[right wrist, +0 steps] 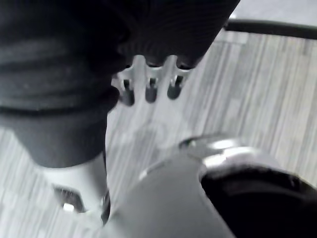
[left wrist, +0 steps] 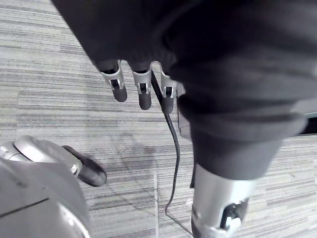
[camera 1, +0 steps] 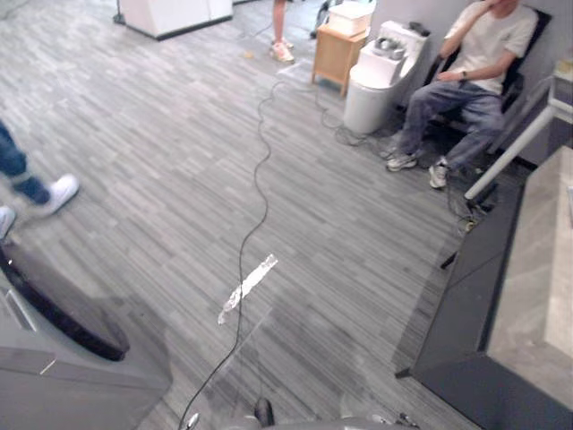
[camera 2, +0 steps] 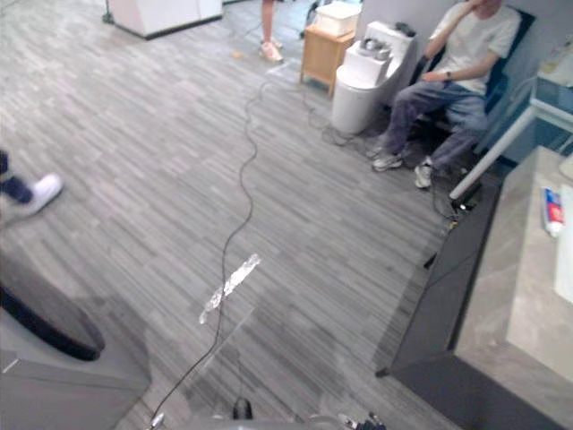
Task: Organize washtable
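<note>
The washtable (camera 2: 501, 296) has a grey stone top and a dark front, and it stands at the right edge of the eye views. On its top lies a red, white and blue toothpaste tube (camera 2: 553, 210) beside a white flat item (camera 2: 566, 246). My left hand (left wrist: 143, 94) hangs over the grey plank floor with its fingers straight and nothing in it. My right hand (right wrist: 150, 89) also hangs over the floor, fingers relaxed and empty. Both hands are well away from the washtable.
A person (camera 1: 474, 63) sits on a chair at the back right beside a white toilet (camera 1: 385, 76) and a small wooden stand (camera 1: 338, 54). A walking person's white shoe (camera 1: 55, 193) is at the left. A grey machine (camera 1: 63, 358) fills the lower left. A white slanted bar (camera 1: 515, 152) leans near the washtable.
</note>
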